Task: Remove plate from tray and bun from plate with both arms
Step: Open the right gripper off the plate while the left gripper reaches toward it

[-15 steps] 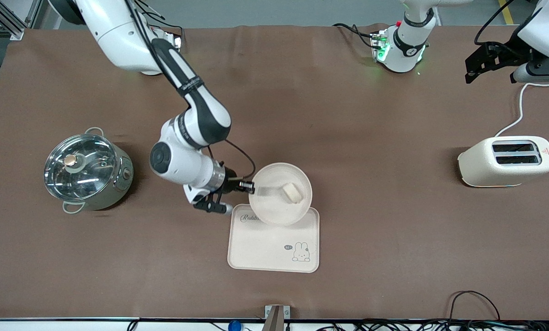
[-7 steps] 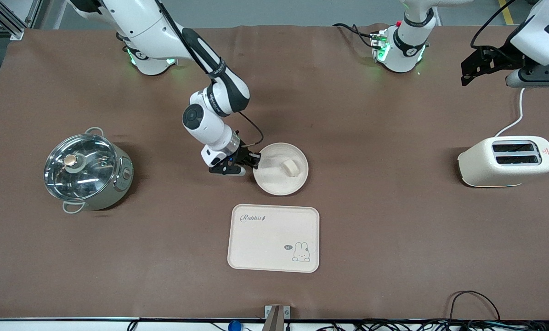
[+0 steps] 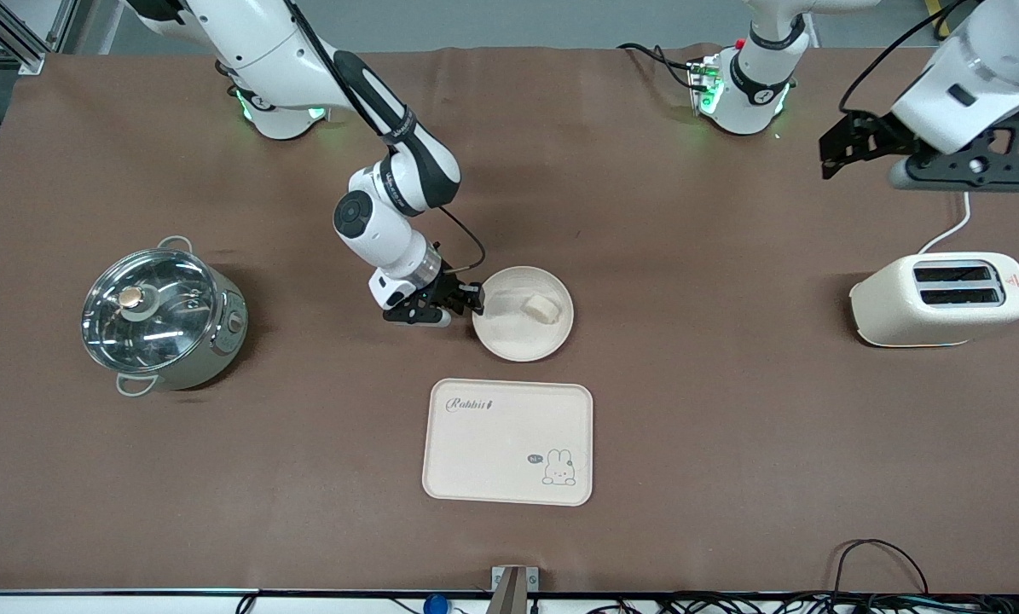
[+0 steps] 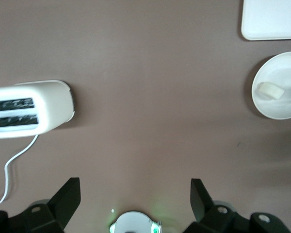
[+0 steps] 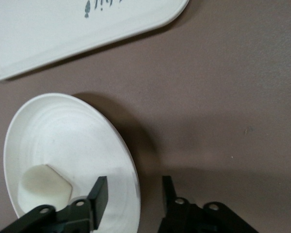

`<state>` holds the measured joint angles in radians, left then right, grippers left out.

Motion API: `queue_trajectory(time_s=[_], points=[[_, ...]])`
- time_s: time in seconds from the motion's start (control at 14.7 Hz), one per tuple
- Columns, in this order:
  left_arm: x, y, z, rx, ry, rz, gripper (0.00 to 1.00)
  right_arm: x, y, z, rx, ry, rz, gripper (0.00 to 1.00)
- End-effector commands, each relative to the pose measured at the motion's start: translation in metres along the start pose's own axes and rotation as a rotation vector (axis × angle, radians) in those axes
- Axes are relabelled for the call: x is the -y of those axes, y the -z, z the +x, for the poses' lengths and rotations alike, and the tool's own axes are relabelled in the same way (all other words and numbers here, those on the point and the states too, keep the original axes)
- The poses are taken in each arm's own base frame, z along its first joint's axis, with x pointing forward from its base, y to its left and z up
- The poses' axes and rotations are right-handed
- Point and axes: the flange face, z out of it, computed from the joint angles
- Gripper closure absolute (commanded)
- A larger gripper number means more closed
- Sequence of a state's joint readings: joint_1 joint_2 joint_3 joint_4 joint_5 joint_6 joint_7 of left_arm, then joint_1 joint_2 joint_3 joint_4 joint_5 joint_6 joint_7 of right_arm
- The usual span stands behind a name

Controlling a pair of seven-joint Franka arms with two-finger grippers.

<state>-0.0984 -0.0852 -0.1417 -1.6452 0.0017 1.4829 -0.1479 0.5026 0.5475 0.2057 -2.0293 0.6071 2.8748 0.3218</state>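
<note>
The round cream plate [image 3: 518, 337] sits on the brown table, off the tray [image 3: 492, 443] and farther from the front camera than it. The pale bun [image 3: 541, 309] lies on the plate. My right gripper [image 3: 473, 303] is at the plate's rim on the right arm's side. In the right wrist view its jaws [image 5: 134, 187] stand open astride the rim of the plate [image 5: 63, 141], with the bun [image 5: 41, 187] beside one finger. My left gripper [image 3: 833, 158] is open and empty, up in the air near the toaster. Its own view [image 4: 134, 187] shows the plate [image 4: 281, 102] and bun [image 4: 270, 91] far off.
A cream toaster [image 3: 940, 298] with a white cord stands at the left arm's end of the table. A steel pot with a glass lid [image 3: 155, 320] stands at the right arm's end. The tray holds nothing.
My right arm carried the plate with the bun off the tray and set it on the table farther from the front camera. My left gripper has swung a little toward the table's middle.
</note>
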Motion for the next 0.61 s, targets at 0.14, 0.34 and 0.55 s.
queue_trajectory(time_s=[0.14,0.34,0.55], points=[[-0.088,-0.061,0.012,-0.007,0.113,-0.011,0.00,0.041,0.065,0.034,-0.098,-0.070,0.153,0.00],[-0.145,-0.114,0.036,0.002,0.193,-0.042,0.00,0.028,0.111,0.104,-0.101,-0.097,0.184,0.00],[-0.214,-0.178,0.050,0.009,0.297,-0.094,0.00,-0.008,0.185,0.168,-0.111,0.027,0.118,0.00]])
